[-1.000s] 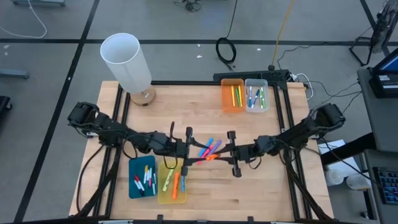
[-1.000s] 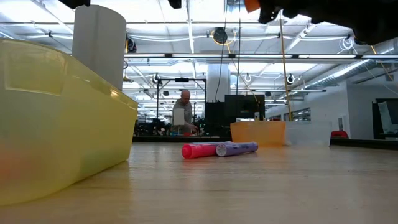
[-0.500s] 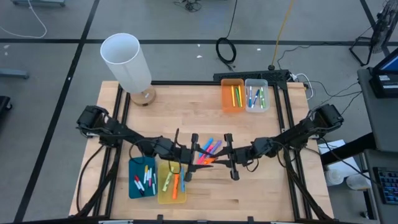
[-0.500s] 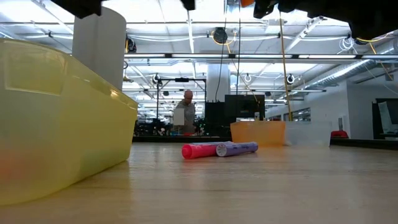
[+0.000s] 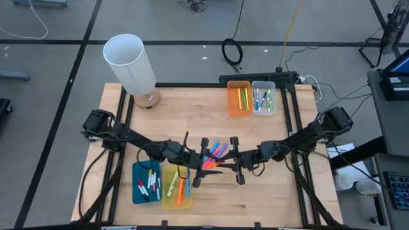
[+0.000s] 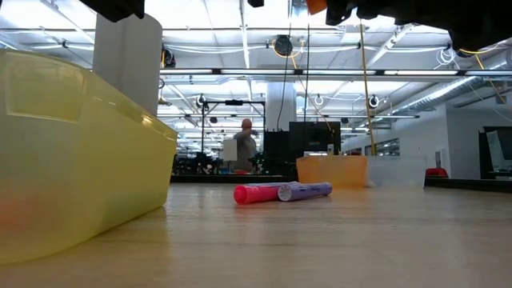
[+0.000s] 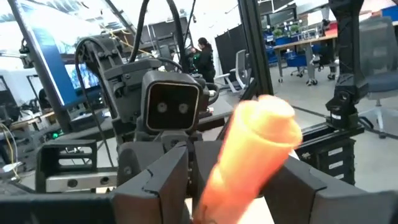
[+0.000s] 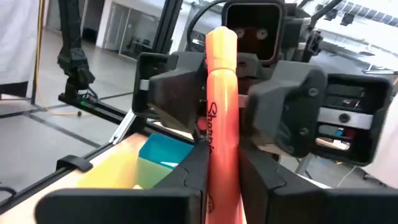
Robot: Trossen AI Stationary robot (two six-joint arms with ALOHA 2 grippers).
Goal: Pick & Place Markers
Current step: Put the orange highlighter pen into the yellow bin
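Since a second ago the left gripper [image 5: 203, 160] has shifted only a little and still meets the right gripper [image 5: 225, 164] over the loose markers [image 5: 215, 153]. Only the right gripper's fingers grasp the orange highlighter [image 8: 221, 134]: the right wrist view shows the right arm's own fingers [image 8: 194, 163] clenched on its lower body and the left gripper's fingers [image 8: 171, 87] still part open around its upper part. The left wrist view shows the same highlighter [image 7: 252, 155] between its fingers [image 7: 163, 180].

The wooden bench [image 5: 192, 105] carries a teal bin [image 5: 137, 185] and a yellow bin [image 5: 167, 201] near the front, an orange bin [image 5: 232, 102] and a clear bin [image 5: 271, 89] at the back, and a white cylinder [image 5: 131, 64].

The low view shows a pink marker [image 6: 256, 194] and a purple marker [image 6: 308, 190] lying touching, and a person [image 6: 244, 144] far off, now further right.
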